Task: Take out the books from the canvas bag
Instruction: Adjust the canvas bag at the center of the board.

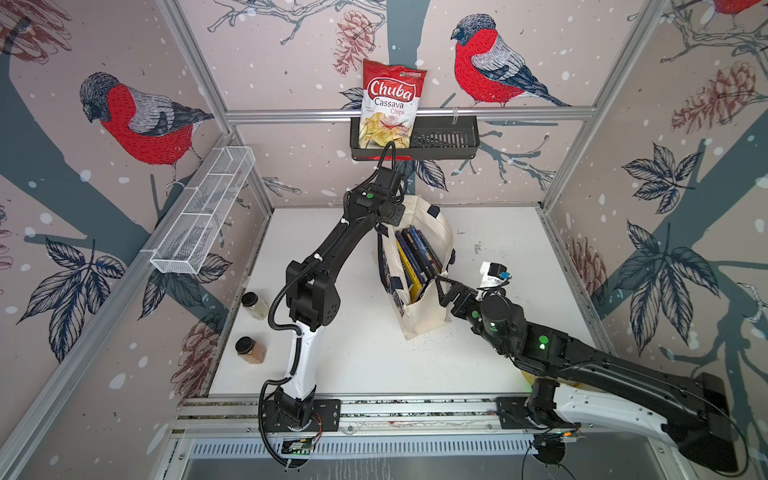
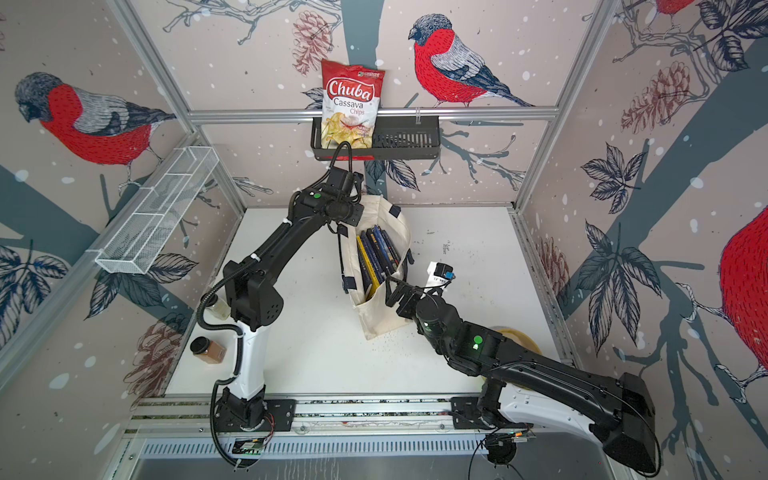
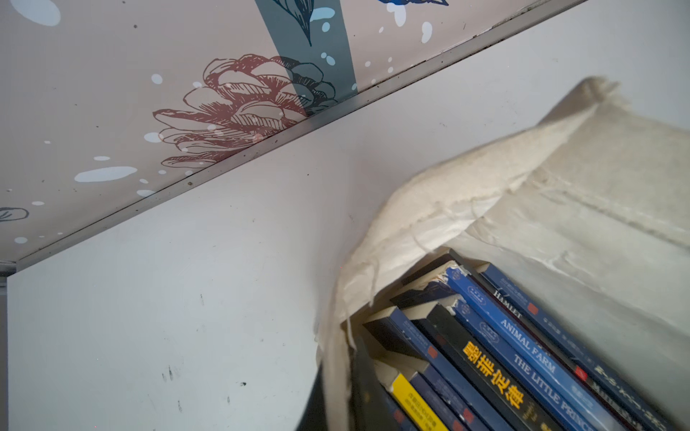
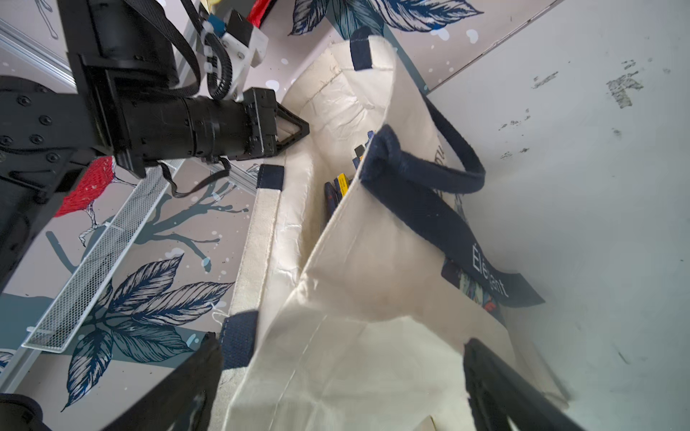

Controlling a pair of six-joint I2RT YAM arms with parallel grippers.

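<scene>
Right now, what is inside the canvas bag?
Inside the canvas bag stand several books, spines up: mostly navy, one yellow, one black. Hamlet, Animal Farm and The Little Prince are readable. Their lower parts and the bag's bottom are hidden by cloth.

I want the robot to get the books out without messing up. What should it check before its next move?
1. The canvas bag is standing with its mouth open: ok.
2. Left pincer shut on the bag's far rim: ok.
3. Right pincer open wide: ok.
4. Right pincer around a book: not ok. It is at the bag's near end, and the books are untouched.
5. Navy handle clear of the opening: ok, it hangs outside.
6. Books loose enough to slide out: cannot tell.
</scene>
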